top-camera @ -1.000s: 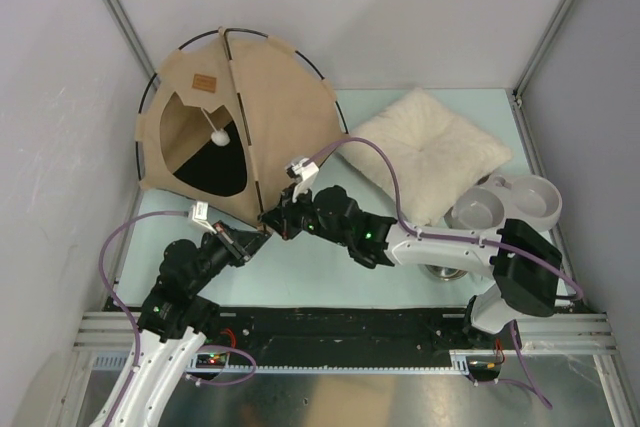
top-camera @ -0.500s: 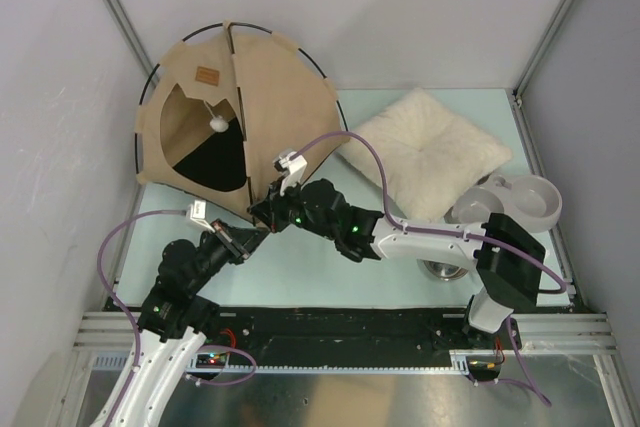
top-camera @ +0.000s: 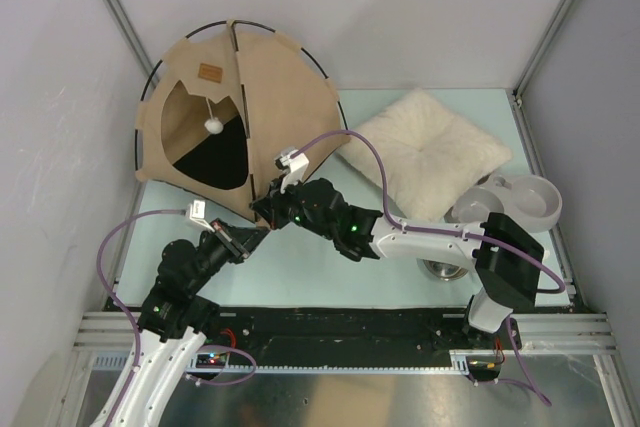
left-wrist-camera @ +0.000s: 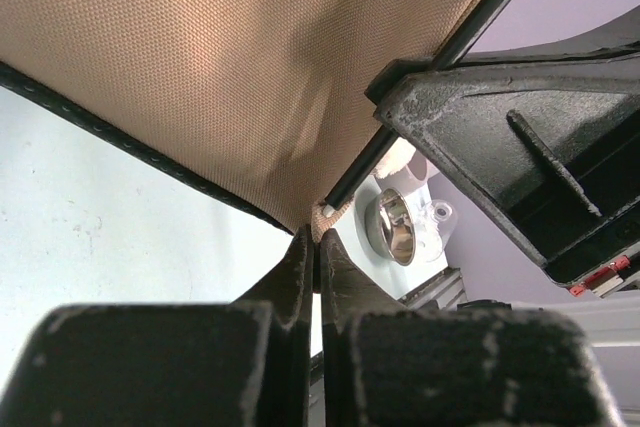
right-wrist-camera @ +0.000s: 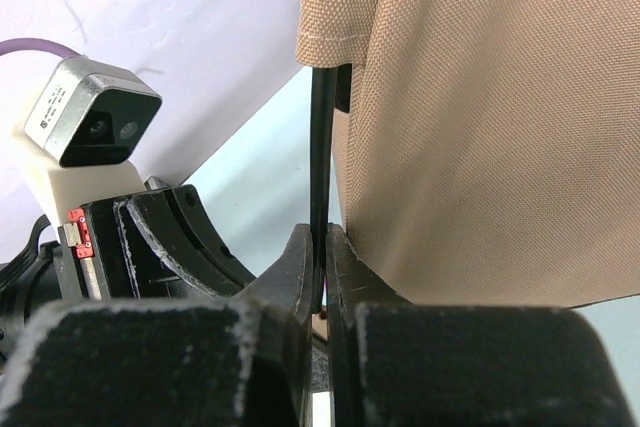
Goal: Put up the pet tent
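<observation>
**Both grippers clamped at the pet tent's near corner**

The pale tabletop [top-camera: 300,282] carries everything. The pet tent [top-camera: 280,97] fills its far-left corner, standing as a tan canvas dome with a dark floor. Its rounded doorway [top-camera: 205,142] faces the near side. To its right, close beside the tent's edge, lies a fluffy cream pillow [top-camera: 425,152]. Nearer the right side sits a grey double pet bowl [top-camera: 510,202].

Both arms reach in to the tent's near corner, where canvas and frame meet well above the tabletop. The right gripper [top-camera: 262,209] comes from the right and lies against the tent's lower edge. In its wrist view the right gripper [right-wrist-camera: 320,247] is closed tight on the thin black pole [right-wrist-camera: 319,147], which runs upright just beside the canvas hem. The left gripper [top-camera: 255,235] sits just below it, nearly touching it. In its wrist view the left gripper [left-wrist-camera: 316,247] is fully closed, with the tip of the tent's canvas corner pinched between its fingertips, just below the pole's end.

A white pom-pom [top-camera: 213,125] hangs in the doorway, and a small brown label [top-camera: 208,72] sits above it.
</observation>
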### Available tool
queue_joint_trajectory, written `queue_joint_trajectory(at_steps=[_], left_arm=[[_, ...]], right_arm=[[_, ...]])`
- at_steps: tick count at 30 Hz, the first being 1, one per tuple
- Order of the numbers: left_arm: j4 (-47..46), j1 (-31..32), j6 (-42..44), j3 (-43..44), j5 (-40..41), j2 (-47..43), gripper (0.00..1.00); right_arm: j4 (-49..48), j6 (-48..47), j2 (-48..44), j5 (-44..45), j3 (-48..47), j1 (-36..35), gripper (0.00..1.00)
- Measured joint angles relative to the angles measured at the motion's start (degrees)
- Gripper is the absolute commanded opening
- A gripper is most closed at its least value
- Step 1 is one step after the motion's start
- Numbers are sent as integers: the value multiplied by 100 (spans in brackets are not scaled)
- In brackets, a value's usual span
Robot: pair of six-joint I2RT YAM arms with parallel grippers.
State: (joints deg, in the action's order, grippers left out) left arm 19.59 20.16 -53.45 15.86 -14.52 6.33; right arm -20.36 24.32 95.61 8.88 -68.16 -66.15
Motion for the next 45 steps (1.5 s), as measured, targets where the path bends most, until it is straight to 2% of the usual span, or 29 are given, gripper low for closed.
queue_joint_trajectory(at_steps=[23, 45], left_arm=[[0, -4, 2, 0, 39, 81, 0], [44, -2, 149, 17, 31, 343, 0]], right_arm=[[201, 7, 7, 179, -24, 52, 0], [579, 15, -59, -232, -61, 157, 0]])
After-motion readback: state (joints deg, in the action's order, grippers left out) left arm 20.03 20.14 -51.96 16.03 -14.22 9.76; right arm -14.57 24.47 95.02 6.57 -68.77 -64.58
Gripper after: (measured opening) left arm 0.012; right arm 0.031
